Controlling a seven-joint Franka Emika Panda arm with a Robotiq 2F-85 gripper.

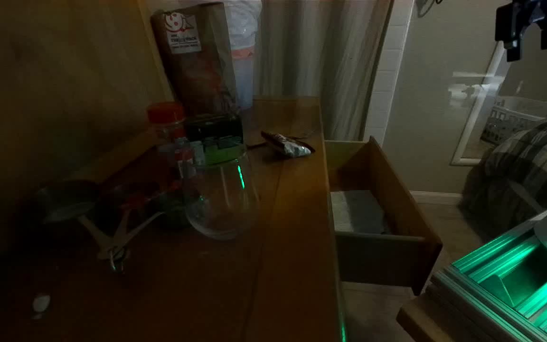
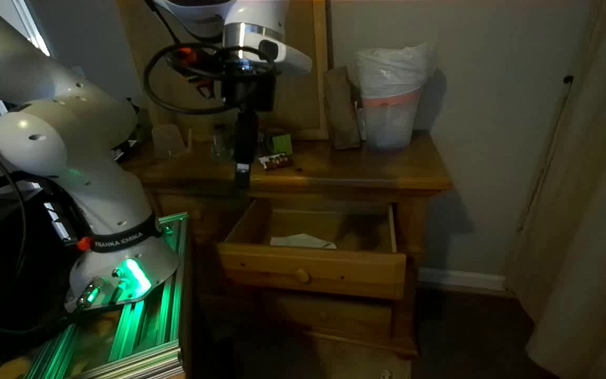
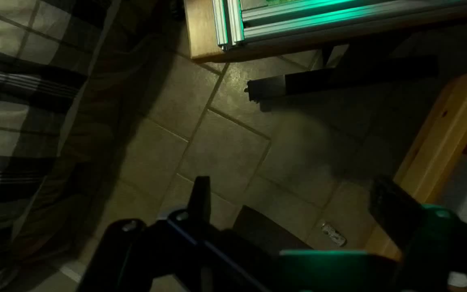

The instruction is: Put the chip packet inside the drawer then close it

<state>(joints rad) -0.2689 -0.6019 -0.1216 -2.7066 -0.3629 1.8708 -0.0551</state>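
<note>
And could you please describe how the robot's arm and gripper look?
The arm is white and rounded, with a silver ring near the wrist, a black band lettered FRANKA EMIKA and a green light at the base. A black cable loops by the wrist. The gripper is black, with two angular fingers.

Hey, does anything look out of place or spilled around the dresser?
Yes: a small pale object lies on the floor in front of the open drawer, perhaps dropped. It's too dim to tell what it is. I see no spill.
</note>
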